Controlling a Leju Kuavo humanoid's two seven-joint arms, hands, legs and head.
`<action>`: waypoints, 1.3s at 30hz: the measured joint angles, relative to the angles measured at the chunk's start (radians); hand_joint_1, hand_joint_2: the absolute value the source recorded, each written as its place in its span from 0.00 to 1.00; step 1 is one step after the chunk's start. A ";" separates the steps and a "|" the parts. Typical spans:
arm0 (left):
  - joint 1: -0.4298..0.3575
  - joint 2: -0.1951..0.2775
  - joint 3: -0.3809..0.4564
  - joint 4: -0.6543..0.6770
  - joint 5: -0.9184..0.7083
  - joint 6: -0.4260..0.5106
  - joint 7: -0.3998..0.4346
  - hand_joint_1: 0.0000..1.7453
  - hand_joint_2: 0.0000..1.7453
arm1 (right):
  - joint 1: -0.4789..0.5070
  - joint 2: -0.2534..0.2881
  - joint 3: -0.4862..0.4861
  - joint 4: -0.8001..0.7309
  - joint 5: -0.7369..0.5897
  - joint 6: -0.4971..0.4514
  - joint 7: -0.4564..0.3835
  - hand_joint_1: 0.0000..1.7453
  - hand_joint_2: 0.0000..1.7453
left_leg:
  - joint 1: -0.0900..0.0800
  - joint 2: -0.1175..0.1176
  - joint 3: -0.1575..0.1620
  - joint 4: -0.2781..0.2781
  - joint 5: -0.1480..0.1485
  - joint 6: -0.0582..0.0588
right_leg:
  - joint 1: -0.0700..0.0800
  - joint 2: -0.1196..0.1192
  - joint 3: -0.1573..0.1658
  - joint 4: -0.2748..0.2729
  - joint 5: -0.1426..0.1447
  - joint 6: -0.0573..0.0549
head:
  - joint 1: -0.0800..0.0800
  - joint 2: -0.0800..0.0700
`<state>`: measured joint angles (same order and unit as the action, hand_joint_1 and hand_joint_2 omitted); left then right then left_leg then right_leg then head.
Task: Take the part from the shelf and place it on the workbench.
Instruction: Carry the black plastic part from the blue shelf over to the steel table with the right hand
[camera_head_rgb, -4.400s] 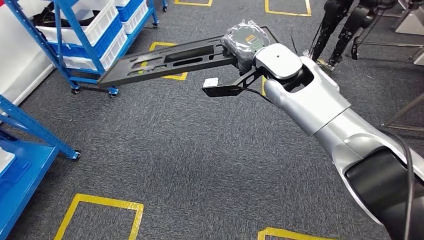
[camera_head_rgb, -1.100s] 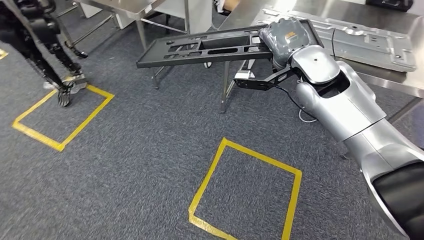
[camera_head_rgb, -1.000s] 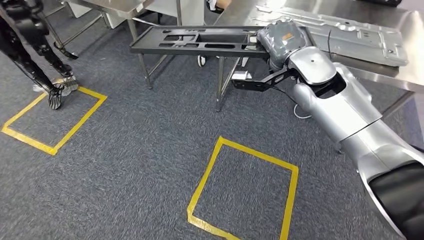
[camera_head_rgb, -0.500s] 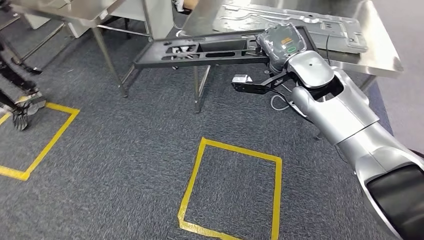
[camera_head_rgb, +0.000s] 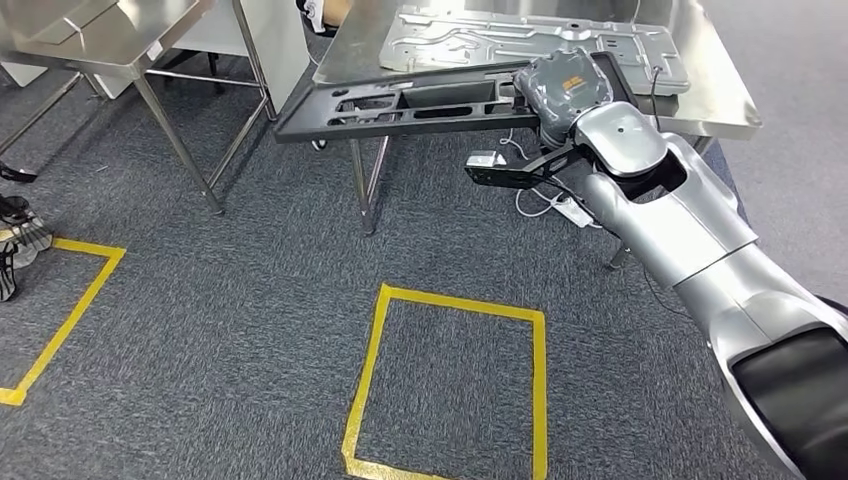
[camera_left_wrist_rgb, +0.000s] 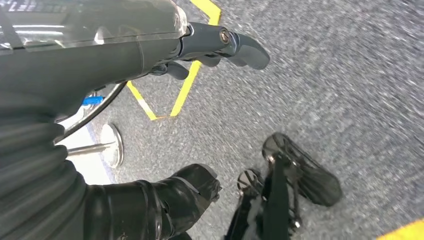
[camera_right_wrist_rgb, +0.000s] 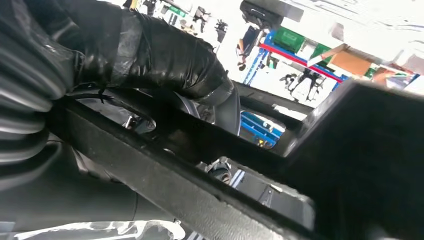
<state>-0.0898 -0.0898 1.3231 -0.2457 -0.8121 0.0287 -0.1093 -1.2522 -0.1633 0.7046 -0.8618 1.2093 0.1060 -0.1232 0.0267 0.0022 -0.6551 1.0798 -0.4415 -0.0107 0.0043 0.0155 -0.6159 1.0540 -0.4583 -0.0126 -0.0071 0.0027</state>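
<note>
Right hand (camera_head_rgb: 566, 88) grips one end of the black part (camera_head_rgb: 400, 100), held level just above the steel tabletop (camera_head_rgb: 715, 100) edge. Left hand (camera_left_wrist_rgb: 220, 45) hangs with nothing in it, fingers apart.

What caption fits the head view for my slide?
Right hand holds the long black part out level at the steel workbench edge, not yet set down.
</note>
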 joint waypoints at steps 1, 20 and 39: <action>-0.001 0.000 0.000 0.000 0.003 0.000 0.004 0.00 1.00 | 0.000 0.001 0.000 0.002 0.000 0.000 0.000 1.00 1.00 | -0.003 -0.001 0.003 -0.007 -0.006 0.006 | 0.001 0.001 -0.003 0.004 -0.003 0.004 | 0.000 0.000; -0.007 -0.002 0.001 0.000 0.008 0.004 0.023 0.00 1.00 | -0.007 0.006 0.000 0.022 0.000 0.000 -0.004 1.00 1.00 | 0.006 0.005 0.038 -0.019 -0.039 -0.003 | -0.014 -0.016 -0.010 -0.026 0.027 0.009 | -0.001 0.000; -0.005 -0.002 0.006 0.000 0.016 0.035 0.045 0.00 1.00 | -0.022 0.022 0.009 0.046 0.000 -0.001 -0.011 1.00 1.00 | -0.001 0.001 0.063 -0.053 -0.027 0.049 | -0.011 -0.009 -0.110 0.199 -0.070 0.043 | 0.000 0.000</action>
<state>-0.0952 -0.0916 1.3287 -0.2457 -0.7966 0.0640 -0.0643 -1.2738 -0.1412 0.7132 -0.8163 1.2093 0.1048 -0.1338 0.0259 0.0032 -0.5923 1.0266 -0.4688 0.0385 -0.0070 0.0067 -0.7263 1.2531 -0.5283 0.0304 -0.0069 0.0027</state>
